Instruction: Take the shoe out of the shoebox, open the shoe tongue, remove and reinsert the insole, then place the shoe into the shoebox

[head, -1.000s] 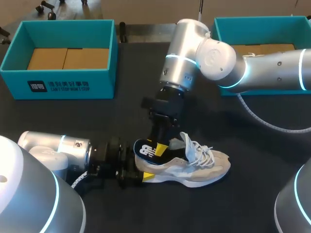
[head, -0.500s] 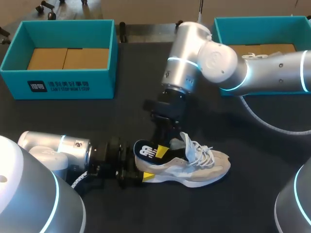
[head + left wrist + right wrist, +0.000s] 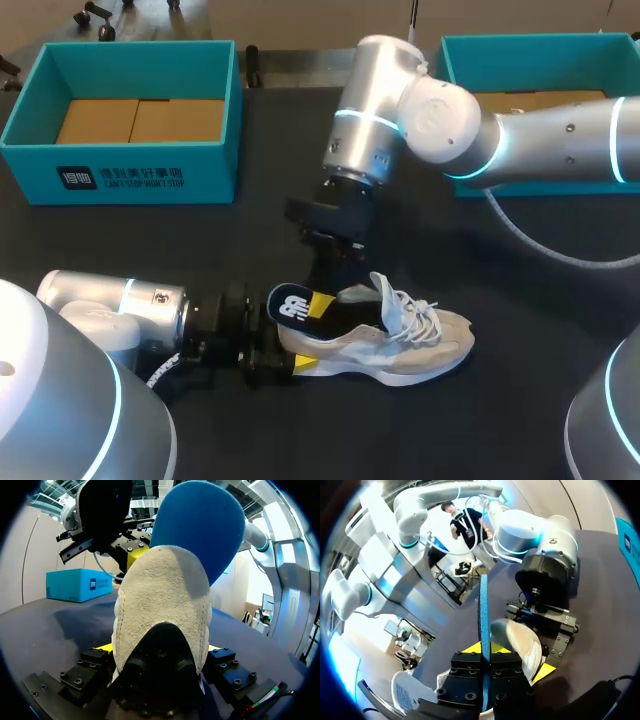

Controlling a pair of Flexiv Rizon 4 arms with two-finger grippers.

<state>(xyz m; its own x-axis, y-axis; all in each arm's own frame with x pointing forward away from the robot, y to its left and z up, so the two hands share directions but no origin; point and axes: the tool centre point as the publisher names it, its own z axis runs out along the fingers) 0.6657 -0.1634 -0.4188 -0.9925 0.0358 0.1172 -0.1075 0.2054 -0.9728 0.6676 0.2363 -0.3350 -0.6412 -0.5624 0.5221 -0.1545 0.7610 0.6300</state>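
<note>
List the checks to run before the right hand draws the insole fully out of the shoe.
1. Right hand shut on the insole: ok, both fingers pinch it.
2. Left hand clamped on the heel of the shoe: ok.
3. Shoe resting sole-down on the table: ok.
4. Tongue raised off the opening: ok.
5. Insole's heel end out of the shoe: ok.
6. Insole's front end free inside the shoe: cannot tell, hidden.
</note>
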